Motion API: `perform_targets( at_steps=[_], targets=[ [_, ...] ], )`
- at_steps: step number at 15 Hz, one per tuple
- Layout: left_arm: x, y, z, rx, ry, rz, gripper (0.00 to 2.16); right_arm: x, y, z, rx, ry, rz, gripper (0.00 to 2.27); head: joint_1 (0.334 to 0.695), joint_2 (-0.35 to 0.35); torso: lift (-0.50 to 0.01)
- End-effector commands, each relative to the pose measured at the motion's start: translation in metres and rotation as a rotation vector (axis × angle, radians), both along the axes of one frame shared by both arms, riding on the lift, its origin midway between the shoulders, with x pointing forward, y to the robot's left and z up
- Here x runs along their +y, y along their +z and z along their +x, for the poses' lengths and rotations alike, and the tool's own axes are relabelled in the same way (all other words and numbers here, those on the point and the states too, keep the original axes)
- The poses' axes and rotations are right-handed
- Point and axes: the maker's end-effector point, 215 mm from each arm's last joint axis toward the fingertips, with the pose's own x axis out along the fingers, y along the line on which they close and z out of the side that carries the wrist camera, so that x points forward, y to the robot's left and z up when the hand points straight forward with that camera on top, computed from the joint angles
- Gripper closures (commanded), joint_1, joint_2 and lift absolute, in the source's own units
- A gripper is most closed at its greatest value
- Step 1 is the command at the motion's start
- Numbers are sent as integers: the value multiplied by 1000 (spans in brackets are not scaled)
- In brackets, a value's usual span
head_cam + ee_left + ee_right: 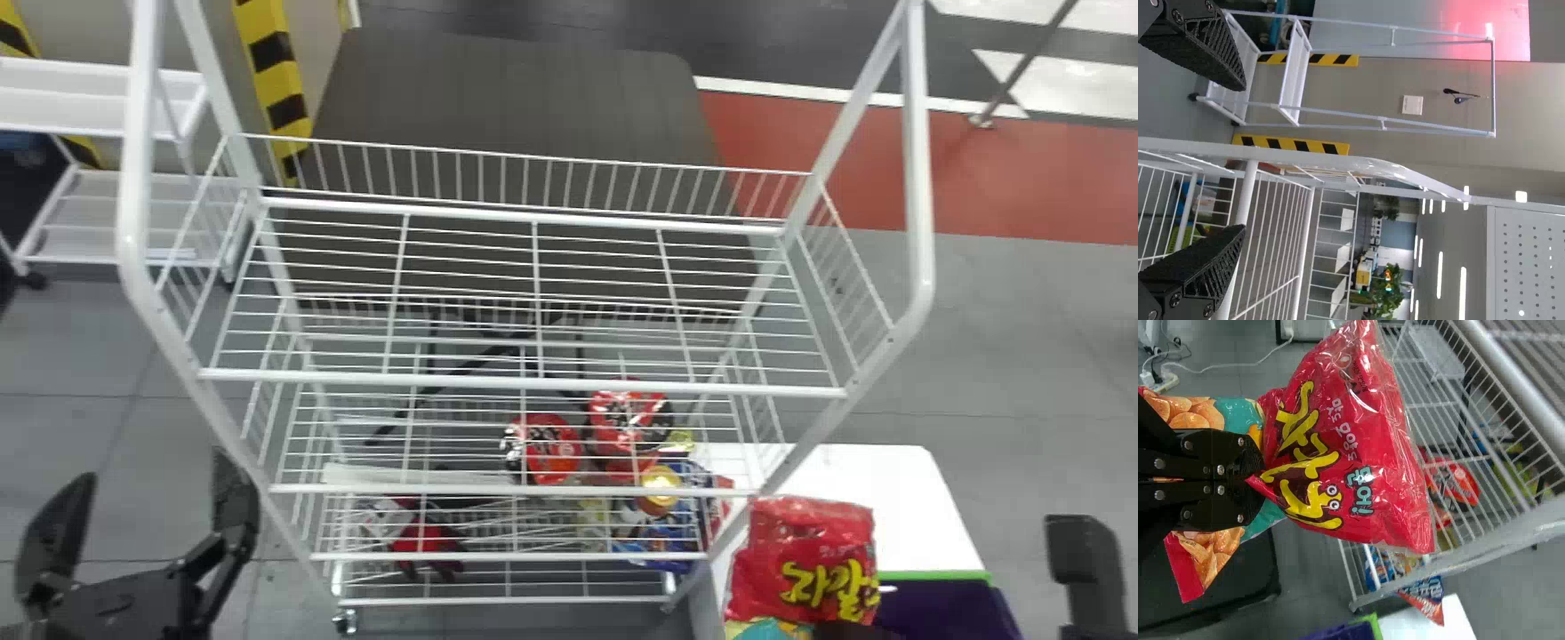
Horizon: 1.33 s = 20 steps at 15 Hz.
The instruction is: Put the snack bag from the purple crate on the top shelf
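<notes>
Red glossy film, pinched at one place in the right tool (1259, 475), both black fingers closed on a fold; the snack bag (805, 560) stands out past the fingertips, its teal part lying back alongside them; left tool (151, 467) spread wide, idle left of the rack.

Step in hand, judged: carry the bag up and over to the top shelf (524, 382); it is outside the rack's right post (819, 436), near the white desk (920, 507); lift well above the front rail before moving inward; keep the pinch firm but not crushing, since loose film may swing or snag on wire; lower until the wires bear the bag, then part the fingers and back out level.

Containers: purple crate (947, 609), green rim, by the desk, contents not discernible; lower tiers (511, 490), seen through the wires, hold red-and-black packs (547, 449), a gold-topped item (660, 492) and blue packets (669, 536); exact tier of each uncertain.
</notes>
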Motion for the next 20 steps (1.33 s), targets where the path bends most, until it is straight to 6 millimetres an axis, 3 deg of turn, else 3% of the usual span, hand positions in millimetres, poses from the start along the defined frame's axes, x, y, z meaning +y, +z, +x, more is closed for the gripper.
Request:
perform_targets(
  at_steps=[1,3,6,11,13,20],
  targets=[
    [1,0,0,0,3,0,56,21,24,13,-75,8,55,2088,695,-81,-1],
    [1,0,0,0,3,0,56,30,44,33,-179,18,67,2088,695,-27,-1],
    [1,-3,-1,6,3,1,56,41,65,51,-271,39,60,2088,695,-3,-1],
    [1,-4,-2,7,5,1,56,66,118,64,-379,106,62,2088,695,39,-1],
    [0,-4,-3,8,3,3,56,68,134,79,-456,113,42,2088,695,54,-1],
    [-9,-7,-10,17,-14,13,56,101,172,131,-612,126,-1,2088,695,75,-1]
  ],
)
